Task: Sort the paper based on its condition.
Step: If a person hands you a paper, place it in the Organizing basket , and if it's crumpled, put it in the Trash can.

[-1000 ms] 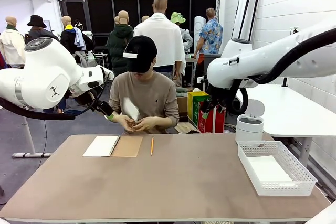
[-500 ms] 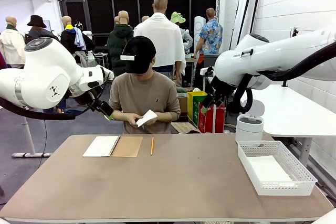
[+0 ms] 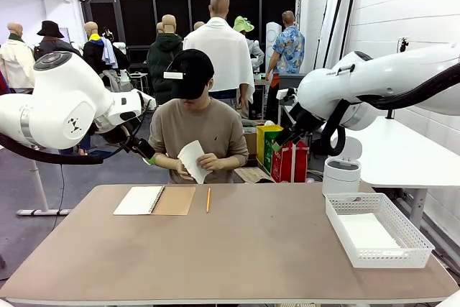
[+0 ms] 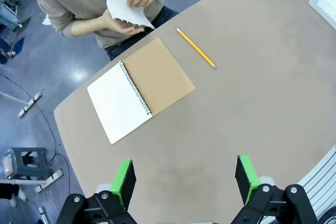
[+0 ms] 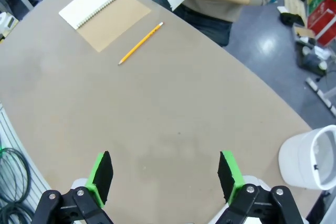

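The person at the far side of the brown oval worktop [image 3: 237, 242] holds a thin white loose sheet of paper [image 3: 192, 160] upright in both hands [image 3: 194, 168], just above the far edge at about 11 o'clock from the worktop's centre. From the left wrist the sheet's torn spiral-hole edge shows along its lower side, so the step in hand looks like presenting or inspecting a sheet before it is sorted; no robot arm has engaged it yet.

The left pincer [image 4: 185, 178] hovers high over the near part of the worktop, its green pads spread wide with nothing between them. The right pincer [image 5: 164, 174] hangs likewise over bare worktop, jaws fully apart and empty.

On the worktop lie an open spiral-bound notebook with a brown kraft cover [image 3: 154, 200] at 10 o'clock, a yellow pencil [image 3: 208, 199] just beside it, and a white mesh plastic basket [image 3: 376, 228] at 3 o'clock, with a flat white sheet inside.

The next move probably calls for one arm to reach toward 11 o'clock, pinch the sheet's free edge gently, then carry it to the proper place
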### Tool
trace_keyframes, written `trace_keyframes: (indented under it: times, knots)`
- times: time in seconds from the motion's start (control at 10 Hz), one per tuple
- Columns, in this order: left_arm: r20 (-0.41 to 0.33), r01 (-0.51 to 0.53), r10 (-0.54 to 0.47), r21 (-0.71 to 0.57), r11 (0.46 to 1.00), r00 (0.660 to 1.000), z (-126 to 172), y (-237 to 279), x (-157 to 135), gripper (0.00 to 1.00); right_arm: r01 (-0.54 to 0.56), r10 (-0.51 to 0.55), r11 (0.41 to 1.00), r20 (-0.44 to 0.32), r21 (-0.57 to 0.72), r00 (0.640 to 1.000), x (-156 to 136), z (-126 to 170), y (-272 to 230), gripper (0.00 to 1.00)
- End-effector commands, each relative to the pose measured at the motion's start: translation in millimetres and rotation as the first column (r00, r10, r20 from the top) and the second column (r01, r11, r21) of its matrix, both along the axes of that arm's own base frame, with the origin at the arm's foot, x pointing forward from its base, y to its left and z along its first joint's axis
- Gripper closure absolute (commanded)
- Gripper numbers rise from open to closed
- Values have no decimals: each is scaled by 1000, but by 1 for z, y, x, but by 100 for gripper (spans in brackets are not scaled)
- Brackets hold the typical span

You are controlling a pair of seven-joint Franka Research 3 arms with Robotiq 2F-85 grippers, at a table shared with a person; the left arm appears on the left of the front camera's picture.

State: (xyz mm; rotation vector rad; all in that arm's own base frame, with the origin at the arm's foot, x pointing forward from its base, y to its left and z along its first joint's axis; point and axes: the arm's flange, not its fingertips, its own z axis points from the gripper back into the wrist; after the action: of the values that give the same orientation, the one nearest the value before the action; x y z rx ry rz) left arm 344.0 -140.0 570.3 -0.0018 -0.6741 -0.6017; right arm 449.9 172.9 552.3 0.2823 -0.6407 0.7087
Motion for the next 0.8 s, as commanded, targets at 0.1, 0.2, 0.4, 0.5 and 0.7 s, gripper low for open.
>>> trace_keyframes:
  times: [0.1,0.2,0.4,0.5,0.7]
  knots:
    - [-1,-2,2,-1,1000,1000,0,1,0,0,1,-1,1000,5,-1,1000,0,2,0,0]
    - [-1,-2,2,-1,1000,1000,0,1,0,0,1,-1,1000,5,-1,1000,0,2,0,0]
    - [-1,-2,2,-1,1000,1000,0,1,0,0,1,-1,1000,5,-1,1000,0,2,0,0]
    - [-1,-2,2,-1,1000,1000,0,1,0,0,1,-1,1000,5,-1,1000,0,2,0,0]
    - [-1,-2,2,-1,1000,1000,0,1,0,0,1,-1,1000,5,-1,1000,0,2,0,0]
